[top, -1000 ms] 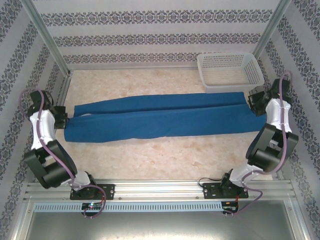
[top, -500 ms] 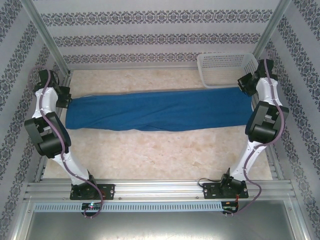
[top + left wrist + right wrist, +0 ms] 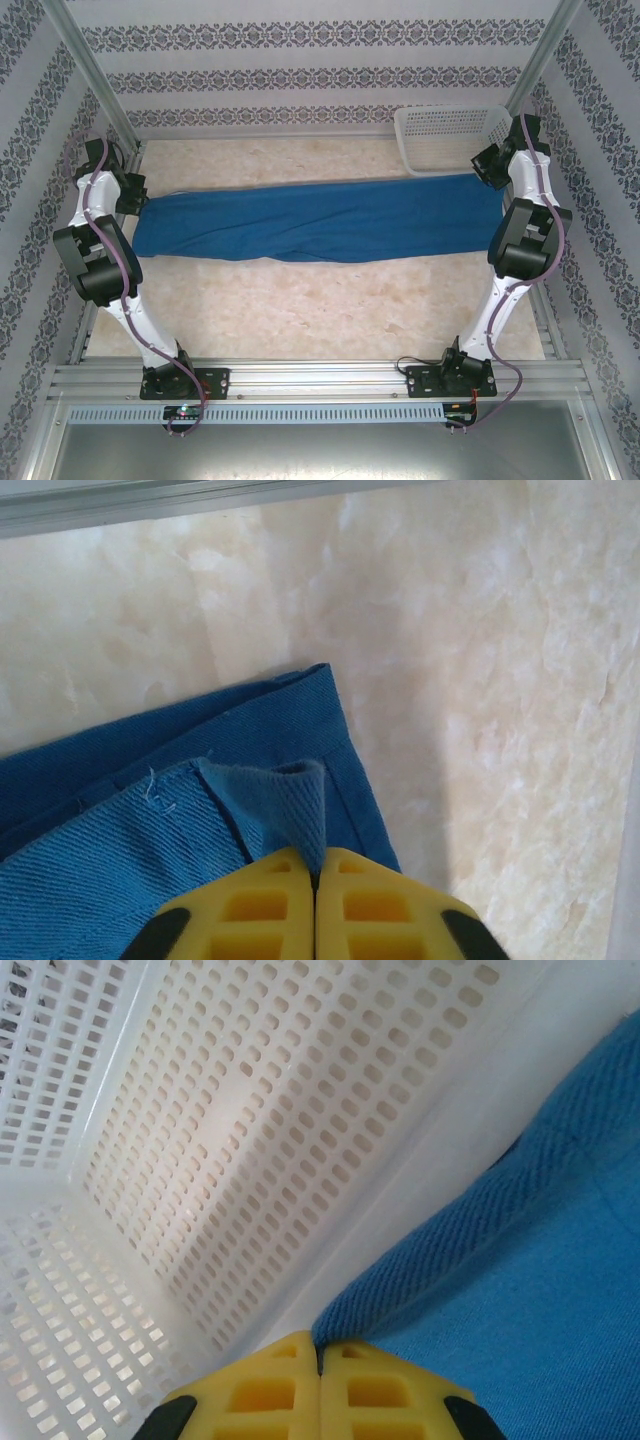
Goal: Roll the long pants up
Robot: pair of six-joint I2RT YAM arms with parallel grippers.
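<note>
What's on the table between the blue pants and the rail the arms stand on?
Nothing. In the top view, the table is bare from the long pants down to the rail.

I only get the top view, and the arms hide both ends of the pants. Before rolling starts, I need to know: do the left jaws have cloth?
Observer: Yes. In the left wrist view, the left jaws are shut on a small upturned fold of the pants, near a corner.
Operator: And the right end?
Observer: The right jaws are shut on the thick edge of the cloth.
Operator: How near is the basket there?
Observer: The basket has its perforated wall right beside that edge and the jaw tips. I cannot tell if cloth and wall touch.
</note>
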